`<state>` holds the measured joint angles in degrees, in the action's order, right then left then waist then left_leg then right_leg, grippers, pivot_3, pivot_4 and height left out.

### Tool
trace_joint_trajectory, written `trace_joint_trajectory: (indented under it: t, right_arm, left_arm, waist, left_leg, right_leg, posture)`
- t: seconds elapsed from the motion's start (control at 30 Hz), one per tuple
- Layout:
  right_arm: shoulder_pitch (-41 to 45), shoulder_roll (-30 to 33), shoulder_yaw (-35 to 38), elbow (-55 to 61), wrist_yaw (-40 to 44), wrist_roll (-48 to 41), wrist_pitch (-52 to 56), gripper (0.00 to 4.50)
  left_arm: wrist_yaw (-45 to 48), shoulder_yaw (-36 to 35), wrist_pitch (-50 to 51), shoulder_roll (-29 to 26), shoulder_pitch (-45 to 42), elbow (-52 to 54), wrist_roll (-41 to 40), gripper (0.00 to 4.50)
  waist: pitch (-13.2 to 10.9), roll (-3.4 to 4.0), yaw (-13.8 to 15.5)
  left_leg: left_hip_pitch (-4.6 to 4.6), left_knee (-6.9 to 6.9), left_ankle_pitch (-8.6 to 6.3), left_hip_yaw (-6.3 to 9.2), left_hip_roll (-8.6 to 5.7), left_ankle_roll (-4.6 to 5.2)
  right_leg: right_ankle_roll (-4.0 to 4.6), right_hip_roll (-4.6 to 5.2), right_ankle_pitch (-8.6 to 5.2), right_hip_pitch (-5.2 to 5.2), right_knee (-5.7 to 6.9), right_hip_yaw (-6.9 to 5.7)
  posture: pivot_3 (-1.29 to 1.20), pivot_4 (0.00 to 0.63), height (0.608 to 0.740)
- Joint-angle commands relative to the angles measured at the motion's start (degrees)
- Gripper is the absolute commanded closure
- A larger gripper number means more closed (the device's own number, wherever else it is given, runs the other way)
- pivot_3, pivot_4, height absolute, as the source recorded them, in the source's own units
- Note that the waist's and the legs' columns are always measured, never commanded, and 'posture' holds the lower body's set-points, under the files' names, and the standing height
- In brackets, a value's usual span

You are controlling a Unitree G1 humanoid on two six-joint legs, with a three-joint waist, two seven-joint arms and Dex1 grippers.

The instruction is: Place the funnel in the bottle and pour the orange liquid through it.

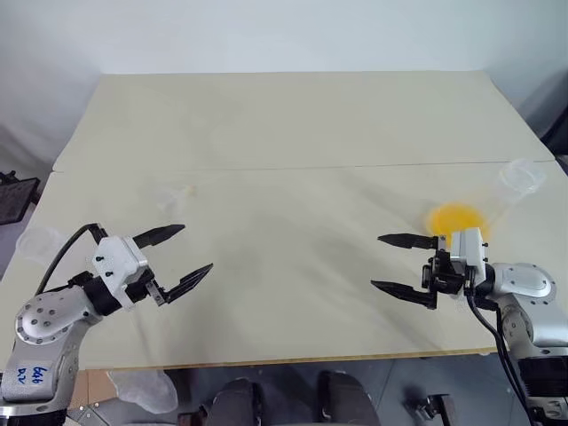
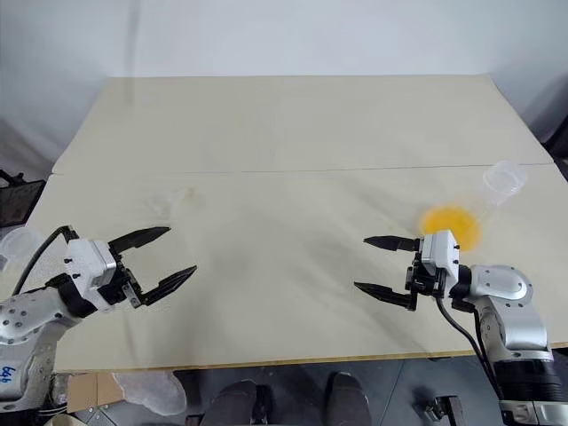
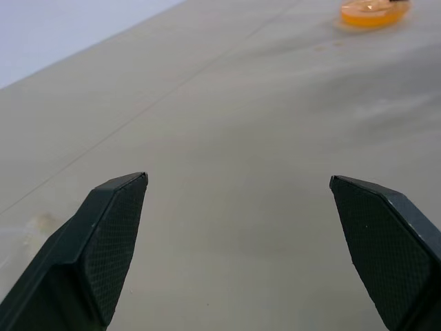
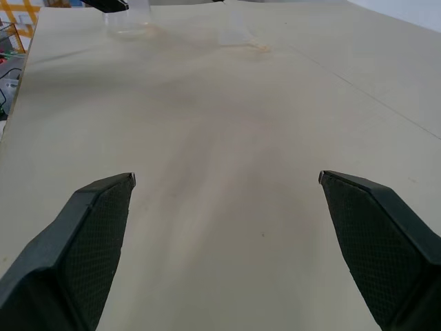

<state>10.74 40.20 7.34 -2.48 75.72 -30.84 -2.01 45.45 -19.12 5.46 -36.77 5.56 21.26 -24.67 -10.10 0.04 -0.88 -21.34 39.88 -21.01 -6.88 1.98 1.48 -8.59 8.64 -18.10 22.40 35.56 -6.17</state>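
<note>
The orange liquid (image 1: 454, 219) pools in a larger clear flask that stands upright at the table's right side, its flared mouth (image 1: 522, 175) facing up. A faint small clear piece (image 1: 177, 195) at the left middle of the table looks like the funnel. A round clear vessel (image 1: 40, 241) at the left edge looks like the bottle, though I cannot tell the two apart for sure. My left gripper (image 1: 175, 258) hovers open and empty near the front left, just in front of the small clear piece. My right gripper (image 1: 397, 264) is open and empty, pointing left, just in front of the orange pool.
The pale table (image 1: 293, 133) runs wide and bare across its far half, with a seam across the middle. A black object (image 1: 18, 200) stands off the left edge. Clear plastic (image 1: 146, 390) lies on the floor below the front edge.
</note>
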Motion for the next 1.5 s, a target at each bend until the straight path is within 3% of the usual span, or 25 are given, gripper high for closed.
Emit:
trace_joint_trajectory:
  t: [0.03, 0.13, 0.3, 0.47, 0.6, 0.83, 0.97, 1.3, 1.5]
  right_arm:
    - [0.1, 0.1, 1.0, 1.0, 0.5, -0.5, -0.5, 0.02]
    - [1.0, -0.7, 0.2, 1.7, 0.2, -0.8, 0.2, 0.02]
    - [5.1, -5.4, -2.5, 5.4, -2.9, -2.5, 3.9, 0.02]
    - [9.2, -10.9, -7.1, 8.7, -4.0, -3.6, 7.2, 0.02]
    - [13.3, -16.0, -11.1, 8.9, -3.9, -3.7, 8.2, 0.02]
    - [16.5, -19.0, -14.2, 6.1, -1.2, -1.7, 6.5, 0.02]
    - [16.7, -19.0, -14.1, 4.8, -0.5, -1.1, 5.9, 0.02]
    - [16.2, -18.9, -13.8, 5.2, -1.0, -0.7, 6.0, 0.02]
    - [15.1, -19.5, -13.9, 6.9, -2.5, -0.7, 6.3, 0.02]
  left_arm:
    - [-2.8, -1.0, -0.6, 0.6, 0.1, 3.0, 0.9, 0.0]
    - [-4.4, -2.1, 0.2, 1.5, 2.0, 4.1, 0.0, 0.0]
    - [-8.8, -6.8, -1.5, 8.1, 10.6, 6.2, -1.6, 0.0]
    - [-16.7, -12.2, -4.8, 18.6, 19.3, 8.2, -1.4, 0.0]
    - [-23.5, -16.8, -12.3, 30.2, 26.7, 5.2, 0.6, 0.0]
    - [-28.6, -18.6, -16.4, 36.8, 29.5, 3.5, -1.3, 0.0]
    - [-30.5, -18.6, -15.0, 35.5, 27.9, 5.0, -3.4, 0.0]
    - [-38.3, -19.8, 0.0, 20.5, 16.9, 7.4, -7.1, 0.0]
    - [-40.2, -19.2, 8.1, 15.0, 11.0, 6.2, -7.8, 0.0]
  waist:
    - [0.0, 0.0, 0.2]
    - [0.0, 0.0, 0.7]
    - [0.0, 0.0, 0.1]
    - [0.0, -0.02, 0.5]
    - [0.0, -0.09, 0.6]
    - [0.1, -0.28, 0.8]
    - [0.1, -0.28, 0.6]
    - [0.1, -0.28, 0.5]
    - [0.1, -0.28, 0.5]
  left_leg:
    - [0.0, 0.01, 0.0, 0.0, 0.0, 0.0]
    - [0.0, 0.04, 0.0, -0.01, 0.0, 0.0]
    - [0.03, 0.02, -0.01, -0.03, 0.29, -0.02]
    - [0.02, 0.07, -0.05, -0.02, 0.37, -0.02]
    - [0.02, 0.11, -0.15, -0.05, 0.37, 0.03]
    - [-0.01, 0.19, -0.21, 0.01, 0.4, 0.07]
    - [-0.01, 0.18, -0.24, -0.01, 0.47, 0.04]
    - [0.01, 0.18, -0.24, -0.03, 0.5, 0.03]
    - [0.0, 0.18, -0.24, -0.04, 0.49, 0.02]
  right_leg:
    - [0.0, 0.0, 0.0, 0.0, 0.0, 0.0]
    - [0.0, 0.0, 0.0, -0.02, 0.0, 0.01]
    - [0.0, -0.04, 0.0, 0.0, 0.0, 0.01]
    - [0.02, -0.03, 0.0, -0.01, 0.01, 0.0]
    - [0.04, 0.0, 0.02, -0.02, -0.04, 0.01]
    - [0.09, 0.0, 0.02, -0.04, -0.05, -0.06]
    - [0.1, -0.03, 0.02, -0.01, -0.04, -0.07]
    - [0.16, -0.06, 0.03, 0.01, 0.04, -0.11]
    - [0.16, -0.09, 0.03, 0.02, 0.08, -0.15]
  posture:
    - [0.0, 0.15, 0.74]
    - [0.0, 0.15, 0.74]
    - [0.0, 0.15, 0.74]
    - [0.0, 0.15, 0.74]
    - [0.0, 0.15, 0.74]
    - [0.0, 0.15, 0.74]
    - [0.0, 0.15, 0.74]
    - [0.0, 0.15, 0.74]
    - [0.0, 0.15, 0.74]
